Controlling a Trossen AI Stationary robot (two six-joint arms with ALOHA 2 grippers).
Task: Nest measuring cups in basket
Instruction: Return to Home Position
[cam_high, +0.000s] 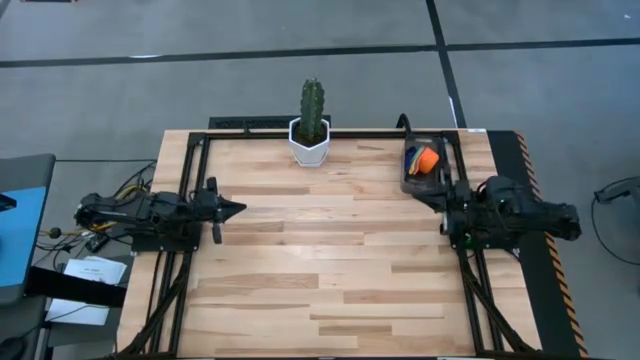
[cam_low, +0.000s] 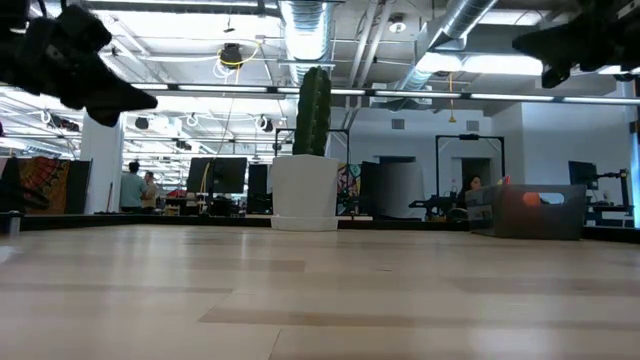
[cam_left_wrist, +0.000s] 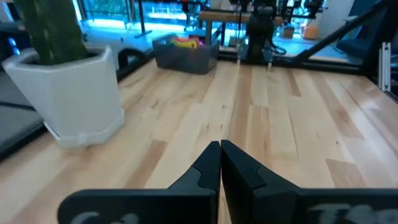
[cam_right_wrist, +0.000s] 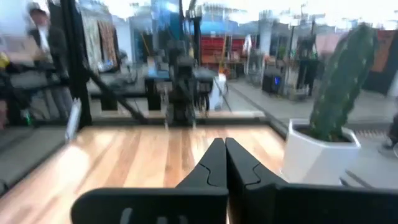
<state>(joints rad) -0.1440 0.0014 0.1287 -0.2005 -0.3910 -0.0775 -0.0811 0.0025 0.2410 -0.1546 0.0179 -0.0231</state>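
The dark grey basket (cam_high: 424, 168) stands near the table's far right corner. Coloured measuring cups (cam_high: 424, 160), orange uppermost, sit inside it; the low view shows the orange cup (cam_low: 531, 199) through the basket's wall, and the left wrist view shows the basket (cam_left_wrist: 185, 55) far off. My left gripper (cam_high: 240, 208) hovers shut over the table's left side, above the wood, its fingers (cam_left_wrist: 220, 149) pointing toward the right. My right gripper (cam_high: 418, 192) is shut too, just near of the basket, raised above the table, pointing left (cam_right_wrist: 224, 146).
A white hexagonal pot with a green cactus (cam_high: 311, 128) stands at the middle of the far edge. A black frame (cam_high: 250, 131) borders the far edge and both sides. Bare wood (cam_high: 330, 270) fills the middle and near part. People (cam_low: 132, 187) stand in the room behind.
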